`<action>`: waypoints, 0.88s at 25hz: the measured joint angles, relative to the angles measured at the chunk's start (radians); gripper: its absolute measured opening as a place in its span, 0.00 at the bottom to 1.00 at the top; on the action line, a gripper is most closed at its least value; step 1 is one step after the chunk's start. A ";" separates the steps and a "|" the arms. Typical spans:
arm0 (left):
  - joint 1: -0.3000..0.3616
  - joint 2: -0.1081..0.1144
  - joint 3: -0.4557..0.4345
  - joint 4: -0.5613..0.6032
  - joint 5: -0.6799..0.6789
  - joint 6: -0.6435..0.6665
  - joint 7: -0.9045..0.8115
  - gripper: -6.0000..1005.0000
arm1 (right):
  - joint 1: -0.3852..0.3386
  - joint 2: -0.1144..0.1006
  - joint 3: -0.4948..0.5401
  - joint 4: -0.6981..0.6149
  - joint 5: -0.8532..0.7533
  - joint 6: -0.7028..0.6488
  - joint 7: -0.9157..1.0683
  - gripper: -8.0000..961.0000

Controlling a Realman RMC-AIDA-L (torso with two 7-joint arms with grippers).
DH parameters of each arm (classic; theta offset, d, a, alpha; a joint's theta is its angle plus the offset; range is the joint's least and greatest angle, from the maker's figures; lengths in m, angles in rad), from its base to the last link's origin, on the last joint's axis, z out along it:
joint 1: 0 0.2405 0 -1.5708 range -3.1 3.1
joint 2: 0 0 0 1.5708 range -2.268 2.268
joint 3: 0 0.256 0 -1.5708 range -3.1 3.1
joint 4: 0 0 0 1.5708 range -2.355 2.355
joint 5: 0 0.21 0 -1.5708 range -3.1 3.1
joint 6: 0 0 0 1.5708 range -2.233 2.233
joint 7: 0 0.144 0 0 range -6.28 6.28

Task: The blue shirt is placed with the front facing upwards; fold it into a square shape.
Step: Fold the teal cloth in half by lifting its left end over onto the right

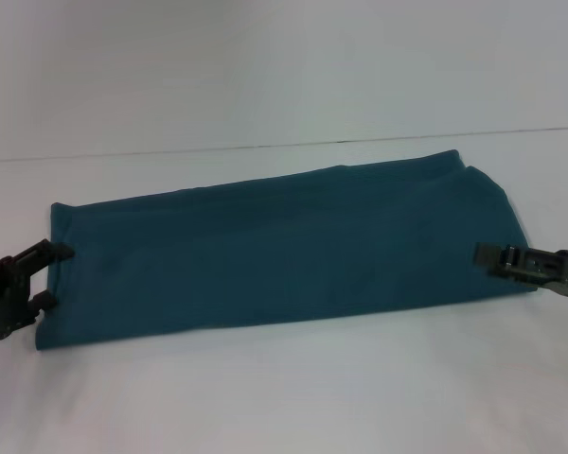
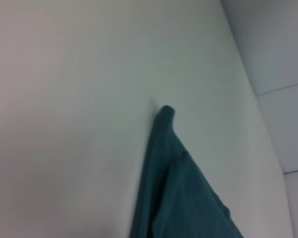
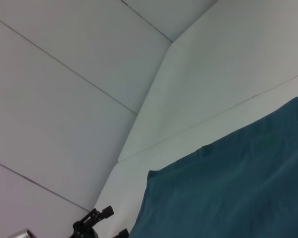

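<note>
The blue shirt [image 1: 284, 251] lay on the table [image 1: 284, 388] as a long folded strip. My left gripper [image 1: 40, 274] stood open astride its left end; my right gripper [image 1: 497, 257], also open, touched the opposite end. Next, I judged: fold end over end.

The dark teal-blue cotton shirt [image 1: 284, 251] lies folded so its chest, collar and sleeves are hidden, and both wrist views cut it off at their edges.
</note>
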 joint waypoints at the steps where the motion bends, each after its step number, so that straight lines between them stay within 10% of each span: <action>1: 0.001 -0.002 0.000 -0.002 0.000 -0.006 0.000 0.89 | 0.000 0.000 0.003 0.000 0.000 0.000 0.000 0.93; 22: -0.050 0.015 0.077 0.181 0.117 0.071 0.315 0.89 | -0.002 -0.008 0.012 0.001 -0.009 0.009 -0.015 0.93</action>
